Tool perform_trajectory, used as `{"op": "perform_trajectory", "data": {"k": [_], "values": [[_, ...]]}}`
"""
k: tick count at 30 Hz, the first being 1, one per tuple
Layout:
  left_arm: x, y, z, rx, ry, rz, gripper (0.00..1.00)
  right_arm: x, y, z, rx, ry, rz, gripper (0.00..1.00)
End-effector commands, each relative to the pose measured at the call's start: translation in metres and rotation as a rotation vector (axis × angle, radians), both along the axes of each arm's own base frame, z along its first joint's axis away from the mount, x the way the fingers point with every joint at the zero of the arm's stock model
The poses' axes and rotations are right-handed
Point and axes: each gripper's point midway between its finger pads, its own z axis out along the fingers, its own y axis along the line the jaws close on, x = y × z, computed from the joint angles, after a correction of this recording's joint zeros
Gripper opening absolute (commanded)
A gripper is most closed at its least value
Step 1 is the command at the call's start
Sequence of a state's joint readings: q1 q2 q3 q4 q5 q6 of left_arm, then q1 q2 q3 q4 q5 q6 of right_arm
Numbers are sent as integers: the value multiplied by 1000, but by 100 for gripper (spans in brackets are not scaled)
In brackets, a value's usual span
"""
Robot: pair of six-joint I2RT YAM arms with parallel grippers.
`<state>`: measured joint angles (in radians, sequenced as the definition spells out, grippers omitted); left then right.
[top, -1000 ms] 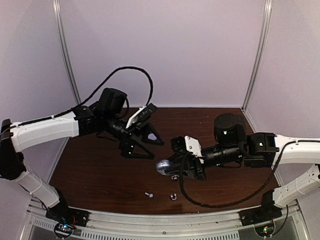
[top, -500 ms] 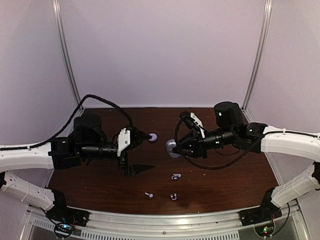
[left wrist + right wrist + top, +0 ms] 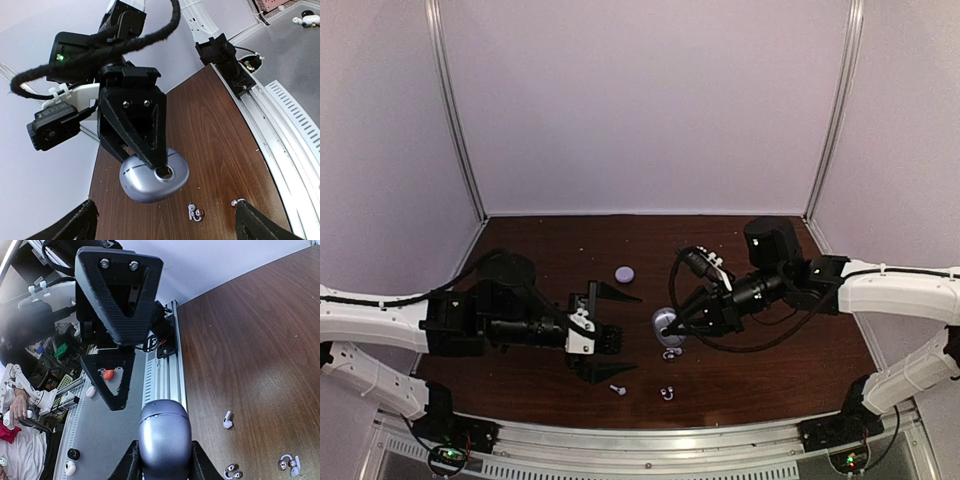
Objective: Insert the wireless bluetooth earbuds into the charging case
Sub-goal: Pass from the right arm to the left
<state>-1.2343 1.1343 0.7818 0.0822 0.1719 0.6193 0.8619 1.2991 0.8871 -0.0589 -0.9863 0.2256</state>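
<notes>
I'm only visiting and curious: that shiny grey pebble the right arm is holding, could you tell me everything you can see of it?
It is the charging case: a rounded, smooth, silvery-grey shell, plastic by its look, with a seam around it and a dark round recess on one face. The right gripper clamps it between its two black fingers, tilted, seemingly above the brown table. Nothing else touches it.
</notes>
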Motion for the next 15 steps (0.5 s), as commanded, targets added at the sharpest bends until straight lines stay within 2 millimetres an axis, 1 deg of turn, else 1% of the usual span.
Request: {"op": "perform_trajectory", "data": {"k": [1, 7, 12, 15], "values": [[4, -11, 16, -44, -89, -12, 98, -16, 7, 3, 16, 28, 76, 16], [1, -20, 12, -27, -107, -36, 95, -22, 13, 2, 7, 33, 108, 16], [0, -26, 7, -24, -131, -55, 87, -26, 19, 2, 7, 38, 136, 16], [-1, -29, 7, -27, -149, -60, 85, -28, 22, 2, 8, 42, 151, 17]]}}
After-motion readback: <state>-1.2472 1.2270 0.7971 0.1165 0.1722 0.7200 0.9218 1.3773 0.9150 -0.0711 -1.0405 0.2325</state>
